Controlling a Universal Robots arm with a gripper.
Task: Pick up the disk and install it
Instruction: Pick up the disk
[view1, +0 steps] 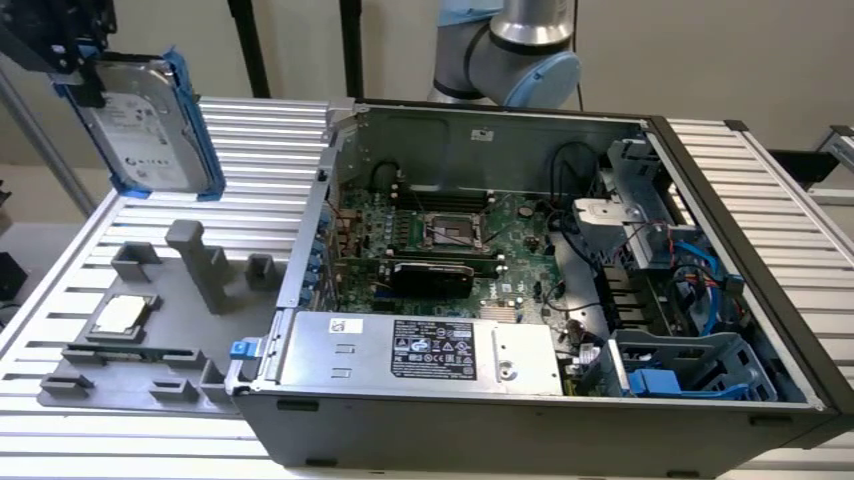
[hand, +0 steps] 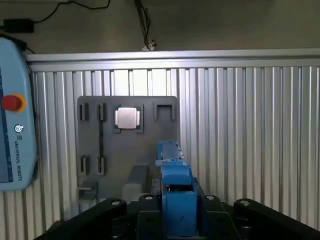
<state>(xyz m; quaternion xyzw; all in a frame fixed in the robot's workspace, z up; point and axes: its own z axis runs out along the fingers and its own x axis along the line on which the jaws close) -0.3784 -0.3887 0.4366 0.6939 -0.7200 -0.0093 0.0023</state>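
Here the flat rectangular silver-grey metal disk (view1: 144, 125) hangs in the air near the exterior view's upper left corner, well above the ribbed aluminium table (view1: 254, 130) and clear of everything on it. Its white printed label faces the exterior camera, and glossy blue plastic rails run down both of its long edges. Its long axis stands nearly upright, the lower end leaning a little toward the exterior view's right. The black hand (view1: 74, 60) is pinching the disk at its upper end, reaching in from the corner of that view. In the wrist view the disk (hand: 175, 185) appears edge-on as a narrow blue rail, clamped between the dark, matte fingers (hand: 115, 210) of the hand (hand: 177, 210), which press on it from both sides. Beneath it lies a flat matte grey plastic fixture plate (view1: 147, 330) with slots and upright posts, and a small square shiny silver chip (view1: 120, 315) sits in one recess of that plate. To the exterior view's right the large open dark metal computer case (view1: 481, 135) lies on the table, showing a green circuit board (view1: 454, 230) and a silver box with a black label (view1: 414, 350) along its near wall. The arm's smooth grey and pale blue joint (view1: 514, 50) rises behind the case.
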